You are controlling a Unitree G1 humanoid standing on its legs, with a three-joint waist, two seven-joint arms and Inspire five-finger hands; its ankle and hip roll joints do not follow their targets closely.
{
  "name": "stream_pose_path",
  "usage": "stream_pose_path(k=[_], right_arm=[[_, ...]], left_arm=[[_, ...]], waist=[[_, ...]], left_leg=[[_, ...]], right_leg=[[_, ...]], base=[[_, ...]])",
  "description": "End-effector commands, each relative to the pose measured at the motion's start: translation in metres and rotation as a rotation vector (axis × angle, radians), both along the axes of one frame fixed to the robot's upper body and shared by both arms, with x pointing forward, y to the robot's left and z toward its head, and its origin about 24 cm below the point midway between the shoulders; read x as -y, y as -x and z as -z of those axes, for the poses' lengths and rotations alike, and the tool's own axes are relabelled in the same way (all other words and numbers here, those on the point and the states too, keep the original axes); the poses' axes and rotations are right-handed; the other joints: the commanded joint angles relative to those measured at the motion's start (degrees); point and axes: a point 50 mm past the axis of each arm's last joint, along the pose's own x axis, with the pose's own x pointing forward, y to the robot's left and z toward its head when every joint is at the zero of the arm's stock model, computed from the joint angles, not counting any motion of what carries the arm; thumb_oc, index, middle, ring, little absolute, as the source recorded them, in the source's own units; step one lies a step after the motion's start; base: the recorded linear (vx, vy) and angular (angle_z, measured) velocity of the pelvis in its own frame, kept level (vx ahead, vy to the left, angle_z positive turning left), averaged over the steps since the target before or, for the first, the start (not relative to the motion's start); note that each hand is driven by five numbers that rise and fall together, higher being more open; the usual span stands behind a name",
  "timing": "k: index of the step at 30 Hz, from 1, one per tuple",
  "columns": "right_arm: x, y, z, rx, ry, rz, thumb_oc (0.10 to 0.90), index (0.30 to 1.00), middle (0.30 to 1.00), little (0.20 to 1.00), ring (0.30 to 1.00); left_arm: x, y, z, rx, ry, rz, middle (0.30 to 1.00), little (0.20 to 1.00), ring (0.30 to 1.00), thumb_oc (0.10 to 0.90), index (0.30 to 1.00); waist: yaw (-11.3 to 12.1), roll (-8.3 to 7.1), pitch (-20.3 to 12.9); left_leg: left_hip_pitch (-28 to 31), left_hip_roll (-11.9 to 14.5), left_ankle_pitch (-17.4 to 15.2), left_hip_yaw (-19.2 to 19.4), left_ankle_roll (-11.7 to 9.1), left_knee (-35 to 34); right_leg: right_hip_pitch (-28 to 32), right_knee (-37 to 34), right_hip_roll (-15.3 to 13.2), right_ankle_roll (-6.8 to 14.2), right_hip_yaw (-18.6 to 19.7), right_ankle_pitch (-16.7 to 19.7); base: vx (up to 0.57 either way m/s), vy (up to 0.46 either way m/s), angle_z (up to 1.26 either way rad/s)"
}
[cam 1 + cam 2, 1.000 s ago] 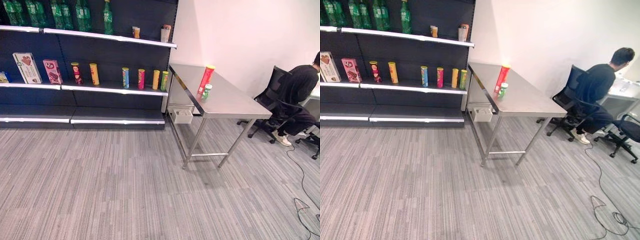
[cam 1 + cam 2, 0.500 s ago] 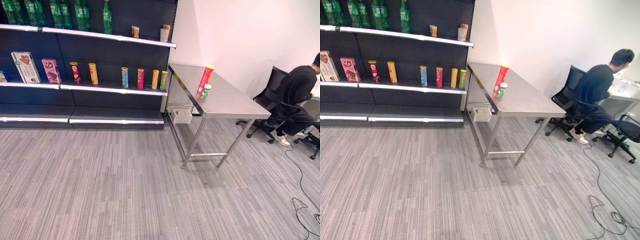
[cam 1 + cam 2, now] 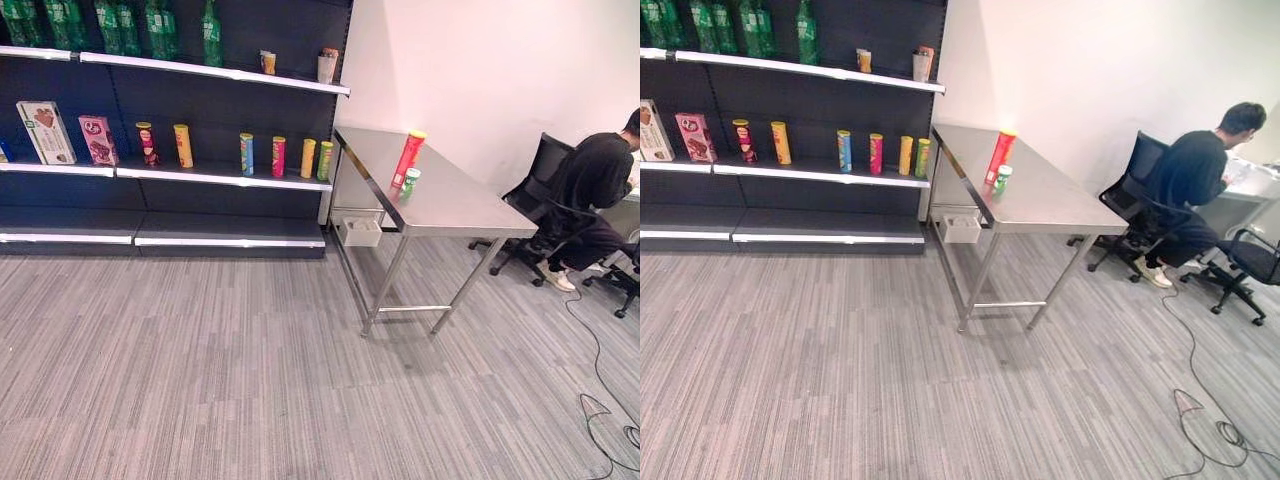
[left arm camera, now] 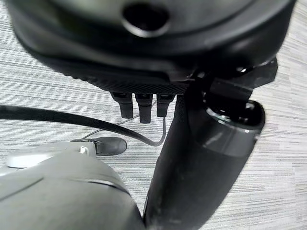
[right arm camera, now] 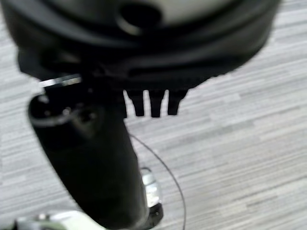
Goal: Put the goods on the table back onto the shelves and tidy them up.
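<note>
A tall red tube can [image 3: 409, 158] stands on the steel table [image 3: 455, 208], with a small green can [image 3: 411, 181] just in front of it. To the table's left is the dark shelf unit [image 3: 220, 178]; its middle shelf carries a row of coloured tube cans [image 3: 279, 156] and two snack boxes [image 3: 45, 132]. Green bottles [image 3: 158, 22] line the top shelf. My left hand [image 4: 144, 62] hangs over the carpet, fingers [image 4: 139, 108] straight and holding nothing. My right hand [image 5: 144, 52] hangs likewise, fingers [image 5: 154, 106] straight and empty. Both are far from the table.
A person [image 3: 592, 180] sits in an office chair to the right of the table. A white box [image 3: 362, 232] lies on the floor under the table's shelf end. Two small cups [image 3: 327, 66] stand on the top shelf's right end. Grey carpet [image 3: 220, 380] stretches from me to the shelves.
The whole picture has shifted slightly left, so the camera has moved. Nothing on the table or shelves has moved.
</note>
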Motion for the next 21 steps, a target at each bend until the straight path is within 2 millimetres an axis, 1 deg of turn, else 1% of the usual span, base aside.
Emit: stream_pose_path(k=[1,2,3,4,5,6,7,8,9,11,12,13,14,15,16,17,18,19,21], right_arm=[[0.032,-0.032,-0.005,0.058,0.105,-0.02,0.8,0.9,0.9,0.9,0.9],[0.034,-0.033,-0.005,0.059,0.111,-0.024,0.8,0.9,0.9,0.9,0.9],[0.036,-0.033,-0.005,0.056,0.119,-0.03,0.8,0.9,0.9,0.9,0.9],[0.037,-0.034,-0.006,0.057,0.12,-0.031,0.8,0.9,0.9,0.9,0.9],[0.037,-0.033,-0.006,0.056,0.118,-0.036,0.8,0.9,0.9,0.9,0.9],[0.038,-0.035,-0.006,0.061,0.119,-0.041,0.8,0.9,0.9,0.9,0.9],[0.038,-0.035,-0.006,0.061,0.119,-0.042,0.8,0.9,0.9,0.9,0.9],[0.039,-0.037,-0.006,0.067,0.124,-0.048,0.8,0.9,0.9,0.9,0.9],[0.045,-0.037,-0.007,0.066,0.141,-0.052,0.8,0.9,0.9,0.9,0.9],[0.05,-0.034,-0.009,0.049,0.158,-0.051,0.8,0.9,0.9,0.9,0.9],[0.048,-0.031,-0.008,0.044,0.153,-0.034,0.8,0.9,0.9,0.9,0.9],[0.048,-0.031,-0.008,0.044,0.153,-0.034,0.8,0.9,0.9,0.9,0.9],[0.049,-0.026,-0.009,0.024,0.149,-0.028,0.8,0.9,0.9,0.9,0.9],[0.048,-0.028,-0.008,0.031,0.145,-0.023,0.8,0.9,0.9,0.9,0.9],[0.048,-0.028,-0.008,0.031,0.145,-0.023,0.8,0.9,0.9,0.9,0.9],[0.045,-0.033,-0.008,0.049,0.129,-0.032,0.8,0.9,0.9,0.9,0.9],[0.045,-0.032,-0.008,0.049,0.128,-0.032,0.8,0.9,0.9,0.9,0.9],[0.042,-0.04,-0.007,0.075,0.114,-0.058,0.8,0.9,0.9,0.9,0.9],[0.043,-0.056,-0.008,0.13,0.121,-0.075,0.8,0.9,0.9,0.9,0.9]], left_arm=[[0.008,-0.033,-0.002,0.114,0.029,-0.069,0.9,0.9,0.9,0.8,0.9],[0.006,-0.039,-0.003,0.147,0.025,-0.107,0.9,0.9,0.9,0.8,0.9],[0.006,-0.044,-0.004,0.181,0.026,-0.144,0.9,0.9,0.9,0.8,0.9],[0.005,-0.045,-0.005,0.194,0.028,-0.167,0.9,0.9,0.9,0.8,0.9],[0.006,-0.045,-0.005,0.198,0.031,-0.189,0.9,0.9,0.9,0.8,0.9],[0.007,-0.042,-0.004,0.193,0.035,-0.207,0.9,0.9,0.9,0.8,0.9],[0.007,-0.042,-0.004,0.193,0.035,-0.207,0.9,0.9,0.9,0.8,0.9],[0.007,-0.04,-0.003,0.191,0.035,-0.226,0.9,0.9,0.9,0.8,0.9],[0.009,-0.033,-0.001,0.189,0.042,-0.293,0.9,0.9,0.9,0.8,0.9],[0.009,-0.022,0.0,0.166,0.038,-0.348,0.9,0.9,0.9,0.8,0.9],[0.009,-0.013,0.001,0.145,0.035,-0.369,0.9,0.9,0.9,0.8,0.9],[0.009,-0.013,0.001,0.145,0.035,-0.369,0.9,0.9,0.9,0.8,0.9],[0.008,0.0,0.002,0.12,0.025,-0.43,0.9,0.9,0.9,0.8,0.9],[0.005,0.001,0.002,0.126,0.015,-0.466,0.9,0.9,0.9,0.8,0.9],[0.005,0.001,0.002,0.126,0.015,-0.466,0.9,0.9,0.9,0.8,0.9],[0.002,-0.011,-0.001,0.176,0.007,-0.458,0.9,0.9,0.9,0.8,0.9],[0.001,-0.011,-0.001,0.176,0.007,-0.458,0.9,0.9,0.9,0.8,0.9],[0.0,-0.028,-0.004,0.22,0.006,-0.393,0.9,0.9,0.9,0.8,0.9],[-0.001,-0.042,-0.007,0.26,-0.002,-0.34,0.9,0.9,0.9,0.8,0.9]], waist=[[1.2,2.86,9.4],[1.3,2.62,9.9],[1.5,2.25,10.0],[1.6,2.27,10.0],[1.8,2.34,9.6],[2.1,2.54,9.5],[2.0,2.47,9.5],[2.3,3.14,9.4],[3.5,4.47,9.7],[4.8,5.08,9.6],[4.9,5.7,8.7],[5.0,5.63,8.8],[5.8,6.83,7.3],[6.1,7.07,6.7],[6.1,6.94,6.8],[6.3,6.59,5.9],[6.3,6.46,5.9],[6.3,5.87,5.1],[6.4,4.94,4.7]], left_leg=[[-9.2,-1.2,-0.6,-1.8,-0.3,19.9],[-12.8,-1.4,0.1,-3.2,0.0,23.4],[-15.2,-1.2,-0.5,-2.8,0.5,23.7],[-16.9,-0.7,-1.2,-2.2,0.8,22.9],[-17.5,-0.2,-1.8,-1.9,1.3,18.8],[-18.0,0.4,-0.7,-2.3,1.3,15.1],[-17.8,0.3,-0.7,-2.2,1.3,15.0],[-18.0,0.8,1.8,-2.9,0.9,11.3],[-20.1,2.2,6.1,-4.5,-0.3,0.3],[-23.1,3.4,7.6,-5.5,-1.1,-4.7],[-21.4,3.9,7.7,-4.5,-1.5,-7.8],[-21.1,3.9,7.7,-4.4,-1.5,-8.0],[-20.4,3.8,11.0,-3.5,-1.8,-6.8],[-20.4,3.3,11.7,-3.1,-1.9,-5.5],[-20.3,3.2,11.7,-3.0,-1.8,-5.4],[-20.4,1.2,10.3,-1.6,-1.2,-2.9],[-20.5,1.1,10.2,-1.5,-1.1,-2.7],[-20.5,-0.9,8.2,-0.1,-0.4,-1.0],[-20.4,-3.6,5.8,1.7,0.9,0.7]], right_leg=[[2.2,4.9,0.1,3.2,3.5,-6.1],[2.1,4.9,0.0,2.8,3.3,-6.4],[2.3,4.7,-0.5,2.8,3.3,-6.9],[2.6,4.6,-0.8,2.9,3.4,-7.5],[2.7,4.7,-1.0,3.0,3.6,-8.1],[3.1,4.6,-1.3,3.2,3.7,-8.8],[3.2,4.6,-1.4,3.2,3.7,-8.8],[3.3,4.8,-1.3,3.1,3.7,-9.7],[4.7,4.6,-1.6,3.1,3.9,-12.0],[6.5,4.7,-2.7,3.3,4.1,-13.9],[8.0,4.7,-3.2,3.9,4.3,-14.9],[8.1,4.6,-3.3,3.9,4.4,-14.9],[11.3,3.2,-5.5,4.8,4.7,-15.4],[11.7,2.3,-7.1,5.6,4.2,-15.1],[11.8,2.2,-7.2,5.6,4.2,-15.1],[11.2,1.6,-10.6,7.4,3.8,-13.2],[11.2,1.6,-10.7,7.4,3.7,-13.2],[9.9,2.0,-13.7,9.0,3.9,-10.3],[8.1,3.5,-17.2,10.0,5.1,-5.1]], base=[[-0.08,-0.105,0.13],[0.02,-0.052,0.21],[0.12,0.003,0.27],[0.22,0.057,0.39],[0.28,0.087,0.26],[0.21,0.069,-0.05],[0.19,0.073,-0.46],[0.33,0.139,-0.78],[0.44,0.177,-0.53],[0.48,0.154,0.26],[0.34,0.093,0.42],[0.58,0.204,0.21],[0.54,0.224,0.17],[0.54,0.225,0.23],[0.45,0.207,0.02],[0.3,0.136,-0.34],[0.58,0.247,-0.62],[0.39,0.17,-0.48],[0.42,0.217,-0.01]])
